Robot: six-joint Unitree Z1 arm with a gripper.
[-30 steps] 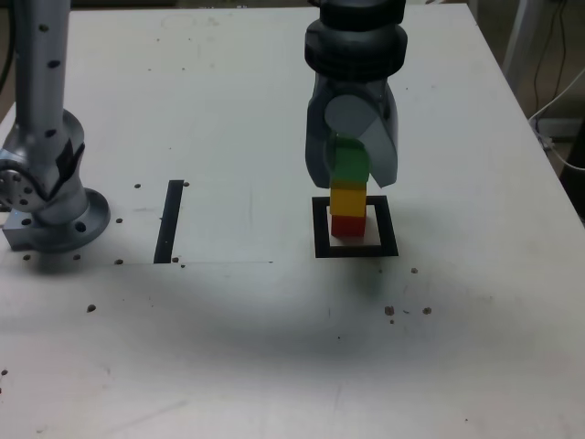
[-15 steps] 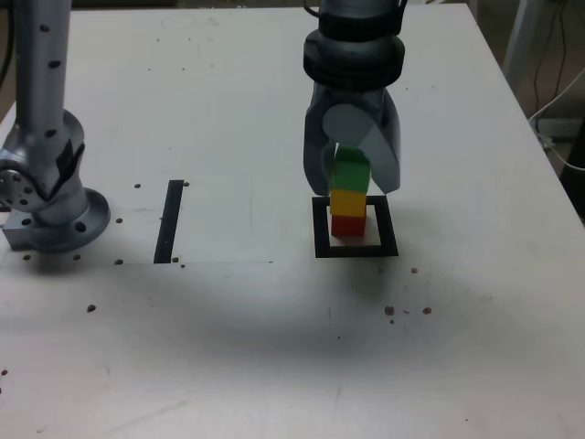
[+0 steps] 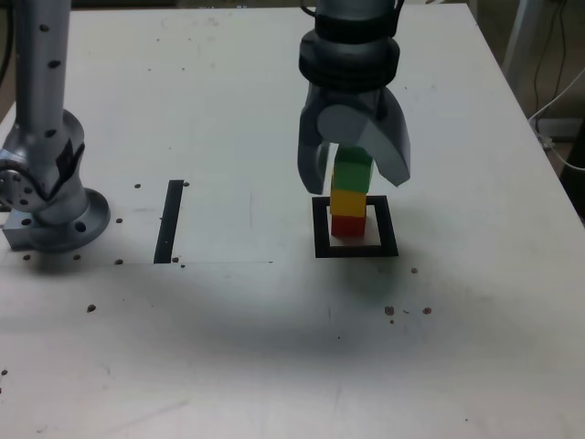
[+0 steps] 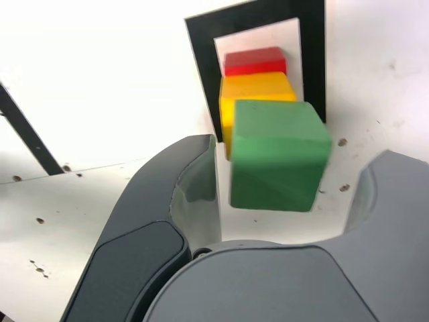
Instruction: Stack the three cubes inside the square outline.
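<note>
A stack of three cubes stands inside the square outline: the red cube at the bottom, the yellow cube on it, the green cube on top. My gripper hangs over the stack, open, its fingers apart on either side of the green cube without touching it. The wrist view shows the green cube free between the spread fingers, with the yellow cube, the red cube and the square outline beyond.
A straight black tape strip lies on the white table at the exterior view's left. The arm's grey base stands at the far left edge. Small dark specks dot the table. Cables hang off the right edge.
The gripper was shut on the green cube atop the stack; its fingers have spread apart and let the cube go. The red and yellow cubes have not moved.
</note>
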